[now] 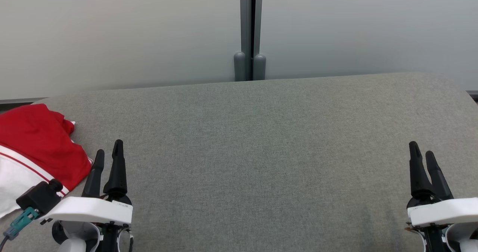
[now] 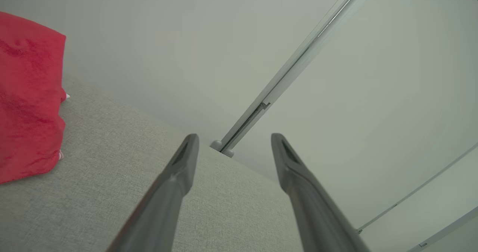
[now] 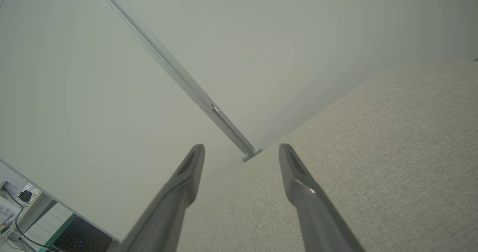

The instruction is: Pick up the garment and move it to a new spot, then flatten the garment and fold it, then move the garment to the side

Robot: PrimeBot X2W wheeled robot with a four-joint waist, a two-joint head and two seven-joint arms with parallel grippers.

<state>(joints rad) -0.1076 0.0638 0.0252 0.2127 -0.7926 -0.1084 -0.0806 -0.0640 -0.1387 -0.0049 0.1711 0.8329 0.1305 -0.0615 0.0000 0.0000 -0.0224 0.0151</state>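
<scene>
- Far left: the red and white garment lies bunched at the edge of the tabletop, partly cut off in the head view. I cannot tell whether it is folded neatly.
- Left gripper: just beside the garment, not touching it, fingers spread, holding nothing.
- Middle: grey cloth-covered tabletop, nothing laid out flat.
- Right gripper: well apart from the garment, released, empty.
- Judgement: either nothing has begun, or the garment is already set aside. The pictures do not settle which.
</scene>
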